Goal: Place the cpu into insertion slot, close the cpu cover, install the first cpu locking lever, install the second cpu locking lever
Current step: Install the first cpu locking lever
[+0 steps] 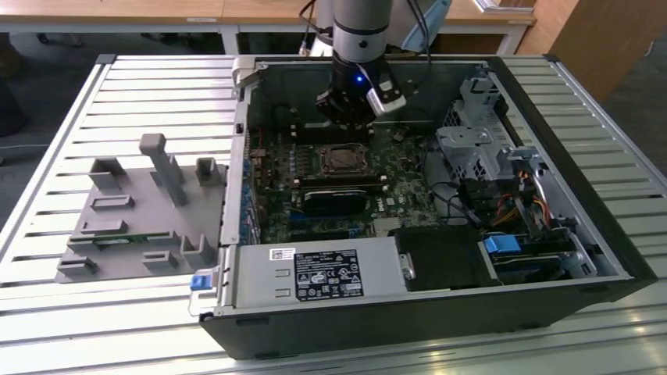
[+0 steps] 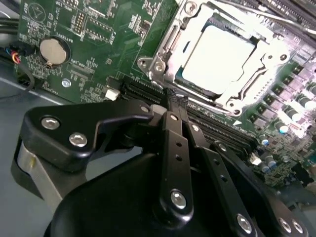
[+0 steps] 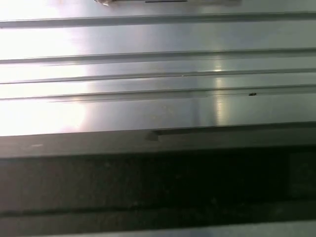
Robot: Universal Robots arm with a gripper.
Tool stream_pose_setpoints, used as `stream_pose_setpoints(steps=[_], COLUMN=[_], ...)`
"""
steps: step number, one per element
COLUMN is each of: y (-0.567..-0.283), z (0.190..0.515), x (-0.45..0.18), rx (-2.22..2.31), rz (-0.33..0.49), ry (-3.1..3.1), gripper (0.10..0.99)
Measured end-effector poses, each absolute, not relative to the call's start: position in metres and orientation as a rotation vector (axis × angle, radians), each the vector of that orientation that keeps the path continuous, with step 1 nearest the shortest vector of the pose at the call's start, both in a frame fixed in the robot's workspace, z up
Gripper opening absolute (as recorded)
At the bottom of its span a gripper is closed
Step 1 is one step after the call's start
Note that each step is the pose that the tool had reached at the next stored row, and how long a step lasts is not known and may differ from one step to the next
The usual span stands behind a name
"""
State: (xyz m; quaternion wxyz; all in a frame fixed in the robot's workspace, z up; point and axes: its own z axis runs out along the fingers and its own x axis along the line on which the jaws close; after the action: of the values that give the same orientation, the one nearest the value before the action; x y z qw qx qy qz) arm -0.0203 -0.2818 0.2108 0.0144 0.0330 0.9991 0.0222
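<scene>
The cpu [image 2: 224, 61] is seen seated in the insertion slot [image 2: 190, 81] on the green motherboard [image 2: 98, 29], with the cpu cover [image 2: 266, 61] lowered over it, in the second wrist view. The gripper [image 2: 173, 96] is held just beside the socket's edge, its fingers pressed together and empty. In the exterior view, the gripper [image 1: 349, 117] is poised inside the open computer case [image 1: 417, 328], at the far side of the socket, with the case walls well apart from it.

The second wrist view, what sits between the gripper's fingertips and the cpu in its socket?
In the second wrist view, a strip of green board with long black slots and the cpu cover's metal edge lie between the gripper and the cpu.
</scene>
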Motion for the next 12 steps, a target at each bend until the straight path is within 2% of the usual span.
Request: stream_pose_setpoints(steps=[12], y=[-0.288], z=[0.2107], x=[-0.0192], rx=[0.103], rz=[0.069], ry=[3.11], gripper=[0.106])
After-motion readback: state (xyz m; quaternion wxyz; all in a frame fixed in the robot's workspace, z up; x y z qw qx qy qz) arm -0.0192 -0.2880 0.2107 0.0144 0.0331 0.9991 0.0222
